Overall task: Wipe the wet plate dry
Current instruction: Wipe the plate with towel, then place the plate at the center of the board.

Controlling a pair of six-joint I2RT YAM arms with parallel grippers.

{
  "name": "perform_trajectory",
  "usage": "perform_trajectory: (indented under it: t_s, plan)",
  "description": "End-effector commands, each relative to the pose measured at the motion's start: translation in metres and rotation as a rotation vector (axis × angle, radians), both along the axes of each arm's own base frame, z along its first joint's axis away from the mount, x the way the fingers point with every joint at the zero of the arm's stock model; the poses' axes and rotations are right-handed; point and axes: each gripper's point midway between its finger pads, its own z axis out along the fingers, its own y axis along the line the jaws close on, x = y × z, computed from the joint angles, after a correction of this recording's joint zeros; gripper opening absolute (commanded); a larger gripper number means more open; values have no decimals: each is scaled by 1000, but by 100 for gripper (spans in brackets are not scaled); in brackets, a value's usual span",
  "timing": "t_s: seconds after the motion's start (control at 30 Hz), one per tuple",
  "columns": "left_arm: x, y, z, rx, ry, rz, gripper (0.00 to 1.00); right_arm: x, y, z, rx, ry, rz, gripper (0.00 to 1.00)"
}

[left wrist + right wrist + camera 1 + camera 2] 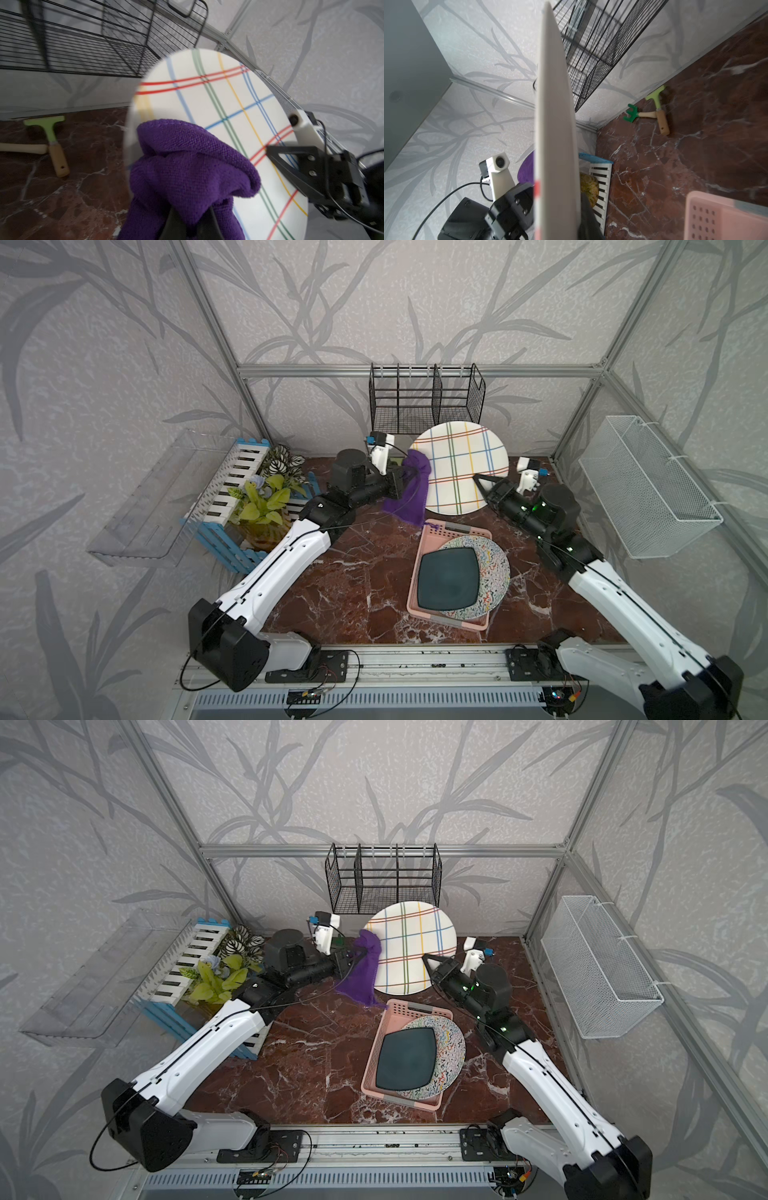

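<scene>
Item: plaid plate (461, 464), held tilted on edge above the table, rim pinched in my right gripper (478, 480). My left gripper (402, 480) is clamped on the purple cloth (409, 497), which lies against the plate's face. Wiping looks underway, with most of the face left to cover. Whether the plate is dry, I cannot tell.

From my remote station I see a black wire rack (399, 418) hanging on the back wall (415, 302), which is papered in grey leaf shadows and braced by aluminium framing (307, 371). A red-brown marble tabletop (353, 580) spreads below the rack. In both top views a clear shelf (166, 489) is mounted left of it and a white mesh basket (640, 485) right of it. The light is soft and even.
</scene>
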Motion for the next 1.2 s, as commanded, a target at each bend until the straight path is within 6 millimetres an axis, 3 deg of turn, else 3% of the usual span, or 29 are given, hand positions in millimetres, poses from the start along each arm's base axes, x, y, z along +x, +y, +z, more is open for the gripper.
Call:
perform_trajectory:
  t_s: [0.0, 0.1, 0.23, 0.4, 0.53, 0.7, 0.87, 0.9, 1.03, 1.17]
  plan:
    - [-13, 11, 25, -31, -40, 13, 0, -4, -55, -41, -38, 151, -206, 0]
    - [-21, 9, 20, -49, -33, -14, 0, 2, -86, -74, -12, 238, -290, 0]
    - [-29, 8, 7, -70, -9, -34, 0, 21, -110, -90, -29, 254, -350, 0]
    - [-42, 5, -1, -91, -9, -85, 0, 65, -128, -124, -112, 312, -381, 0]
    - [-45, 8, -8, -78, 2, -71, 0, 97, -139, -166, -136, 389, -415, 0]
    - [-48, 13, -11, -70, 9, -56, 0, 132, -134, -209, -151, 459, -348, 0]
    - [-48, 15, -17, -65, 24, -40, 0, 150, -130, -251, -144, 534, -315, 0]
    - [-47, 15, -19, -68, 28, -35, 0, 151, -128, -273, -147, 582, -303, 0]
    - [-47, 16, -25, -77, 45, -29, 0, 150, -122, -316, -149, 683, -256, 16]
    - [-47, 16, -31, -72, 54, -26, 0, 141, -124, -337, -183, 759, -253, 38]
